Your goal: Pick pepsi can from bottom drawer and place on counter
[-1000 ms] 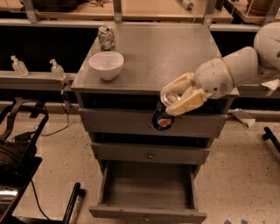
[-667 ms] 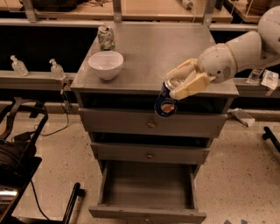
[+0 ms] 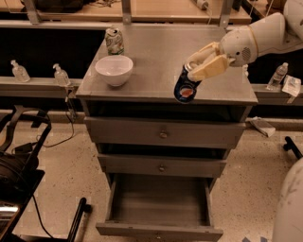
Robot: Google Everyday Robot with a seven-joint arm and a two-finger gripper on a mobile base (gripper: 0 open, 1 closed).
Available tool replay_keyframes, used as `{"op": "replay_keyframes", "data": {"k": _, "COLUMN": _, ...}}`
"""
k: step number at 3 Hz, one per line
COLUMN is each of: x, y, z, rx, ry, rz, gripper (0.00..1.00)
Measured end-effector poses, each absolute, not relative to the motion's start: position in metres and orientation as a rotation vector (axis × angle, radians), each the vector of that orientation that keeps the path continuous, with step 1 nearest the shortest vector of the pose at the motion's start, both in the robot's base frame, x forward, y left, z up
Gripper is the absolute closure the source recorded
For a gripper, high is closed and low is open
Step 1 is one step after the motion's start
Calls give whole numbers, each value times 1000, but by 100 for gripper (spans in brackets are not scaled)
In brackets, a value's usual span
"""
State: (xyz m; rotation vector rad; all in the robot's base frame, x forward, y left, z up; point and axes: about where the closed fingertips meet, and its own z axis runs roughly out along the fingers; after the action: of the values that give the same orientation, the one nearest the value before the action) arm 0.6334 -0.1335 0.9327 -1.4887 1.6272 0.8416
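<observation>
My gripper point(image 3: 204, 63) is shut on the pepsi can point(image 3: 185, 87), a dark blue can with a red-white logo. It holds the can tilted, hanging below the cream fingers point(image 3: 209, 68), over the front right part of the counter point(image 3: 156, 52). The can looks slightly above the grey metal top, near its front edge. The bottom drawer point(image 3: 158, 208) stands pulled open below, and its inside shows nothing in it. The arm reaches in from the upper right.
A white bowl point(image 3: 114, 70) sits on the counter's front left. A pale green-white dented can point(image 3: 114, 40) stands at the back left. Two shallower drawers point(image 3: 162, 134) are shut. Small bottles point(image 3: 61, 74) stand on a ledge at left. A light wooden shelf point(image 3: 142, 12) runs behind.
The gripper has lifted the pepsi can up and to the right, from in front of the top drawer to above the counter's front edge.
</observation>
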Motion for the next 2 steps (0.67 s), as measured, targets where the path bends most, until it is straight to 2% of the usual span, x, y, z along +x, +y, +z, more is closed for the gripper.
{"op": "replay_keyframes", "data": {"k": 2, "x": 692, "y": -152, "z": 936, "rx": -1356, "ry": 1827, "rz": 689, "gripper": 100}}
